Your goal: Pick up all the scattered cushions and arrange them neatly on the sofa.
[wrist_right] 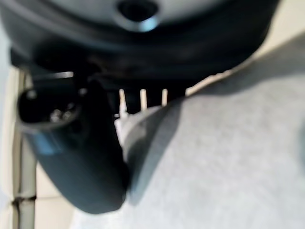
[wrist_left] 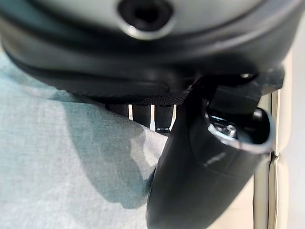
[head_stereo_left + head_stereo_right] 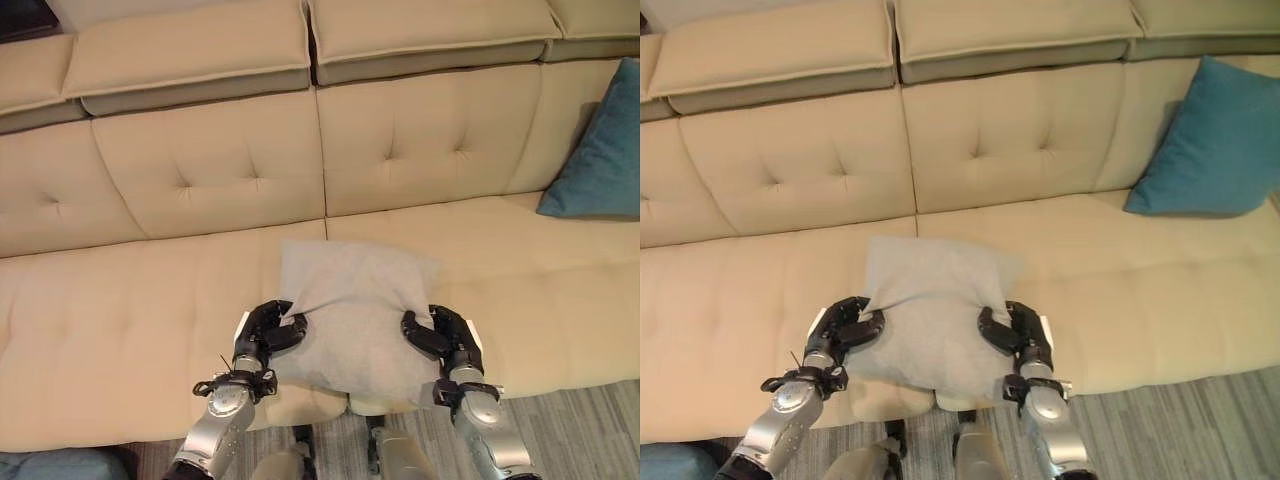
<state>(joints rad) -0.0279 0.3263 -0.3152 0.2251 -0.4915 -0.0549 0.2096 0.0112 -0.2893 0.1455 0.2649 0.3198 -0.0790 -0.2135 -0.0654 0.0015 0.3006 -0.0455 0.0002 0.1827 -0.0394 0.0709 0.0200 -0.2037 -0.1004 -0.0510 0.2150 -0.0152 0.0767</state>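
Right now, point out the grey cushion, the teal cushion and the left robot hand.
grey cushion [image 3: 355, 310], left eye view, its middle.
teal cushion [image 3: 1210, 145], right eye view, its middle.
left robot hand [image 3: 264, 335], left eye view, its back.

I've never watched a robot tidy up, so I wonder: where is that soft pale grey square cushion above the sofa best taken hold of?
Probably at its two opposite side edges, one hand from each side. The pale grey square cushion hangs above the cream sofa seat, wide and floppy, and the left hand and right hand already pinch those edges.

Teal cushion [image 3: 598, 150] cut by frame edge
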